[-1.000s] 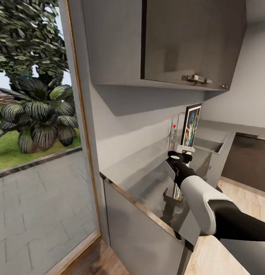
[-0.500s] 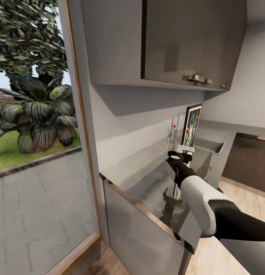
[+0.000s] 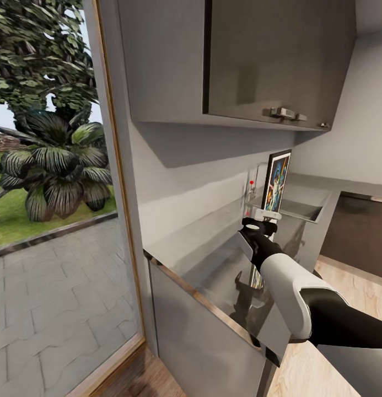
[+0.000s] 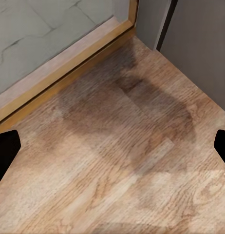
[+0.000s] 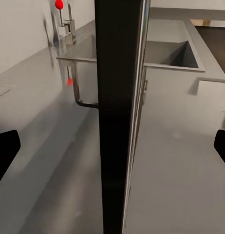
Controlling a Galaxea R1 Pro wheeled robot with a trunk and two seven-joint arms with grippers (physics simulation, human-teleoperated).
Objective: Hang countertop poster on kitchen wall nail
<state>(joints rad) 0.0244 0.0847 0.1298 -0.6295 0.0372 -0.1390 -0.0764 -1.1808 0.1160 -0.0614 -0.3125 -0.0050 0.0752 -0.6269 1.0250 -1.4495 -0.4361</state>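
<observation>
The right gripper (image 3: 266, 214) is open around the poster (image 3: 275, 181), which stands upright on the kitchen countertop (image 3: 202, 259), not held. The poster stands tall and thin in the head view, its blue art facing right and its black back toward the grey wall on the left. In the right wrist view the poster (image 5: 120, 112) appears edge-on as a dark vertical band, with the glossy slab (image 5: 180, 185) stretching away beneath it.

Beyond the poster lies a sink (image 3: 301, 209), with a faucet (image 3: 251, 190) bearing a red knob by the wall. A wall cabinet (image 3: 240, 60) hangs above, and a glass door (image 3: 53, 193) on the left looks onto plants and paving.

The left gripper (image 4: 112, 146) hangs over the wooden floor (image 4: 117, 161) with its fingers apart, judging by the dark tips at the frame's two edges.
</observation>
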